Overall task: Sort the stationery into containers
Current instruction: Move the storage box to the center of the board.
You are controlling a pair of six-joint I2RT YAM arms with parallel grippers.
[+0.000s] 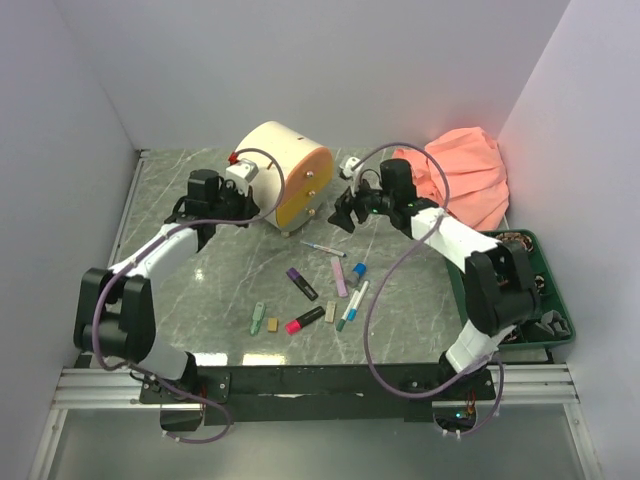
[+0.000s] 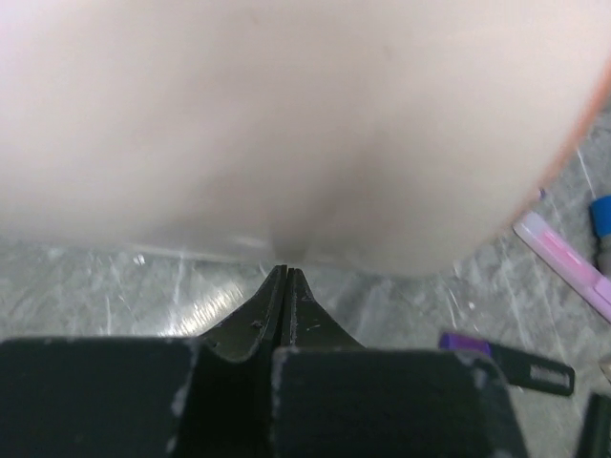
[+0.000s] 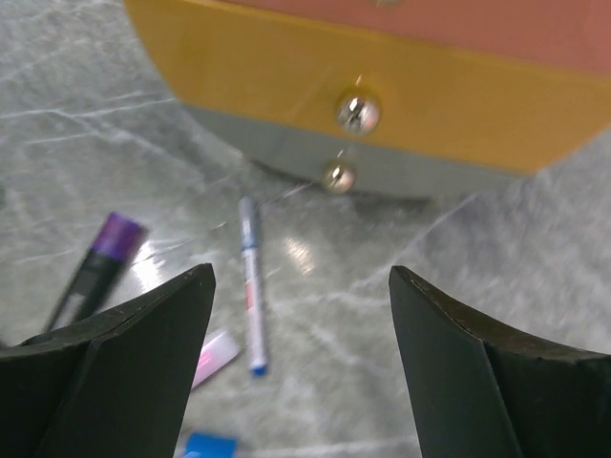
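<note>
Cream drum-shaped mini cabinet (image 1: pixel 272 150) sits toward the far edge of the grey-green marble worktop (image 1: pixel 200 290), about mid-width. Its peach-orange drawer (image 3: pixel 535 24) is cut to a strip at the top of the right wrist view. The yellow drawer (image 3: pixel 382 86) below it shows fully, with a small shiny knob (image 3: pixel 358 112). A second knob (image 3: pixel 336 175) sits on a pale band beneath.

Left gripper (image 2: pixel 286 272) has its fingers pressed together on nothing, tips just short of the cabinet's cream side. That blurred wall fills most of the left wrist view. From above, these fingertips are hard to make out under wrist and cable.

Right gripper (image 3: pixel 301 286) has its fingers spread wide and empty. It faces the drawer fronts, above a thin white pen (image 3: pixel 251 286).

The rest of the stationery lies loose mid-worktop toward the near edge:
- purple-capped black highlighter (image 1: pixel 301 283)
- lilac marker (image 1: pixel 339 276)
- blue-capped piece (image 1: pixel 358 270)
- white pen with teal tip (image 1: pixel 352 305)
- pink-black highlighter (image 1: pixel 305 320)
- small green piece (image 1: pixel 258 317)
- two tan erasers (image 1: pixel 272 324), the other at (image 1: pixel 331 312)

The worktop is bare from the near-left corner up the left edge.

Dark green compartment tray (image 1: pixel 556 285) lies along the right edge, partly covered by the right arm; its contents are too small to tell. Salmon cloth (image 1: pixel 465 175) is heaped in the far-right corner.
</note>
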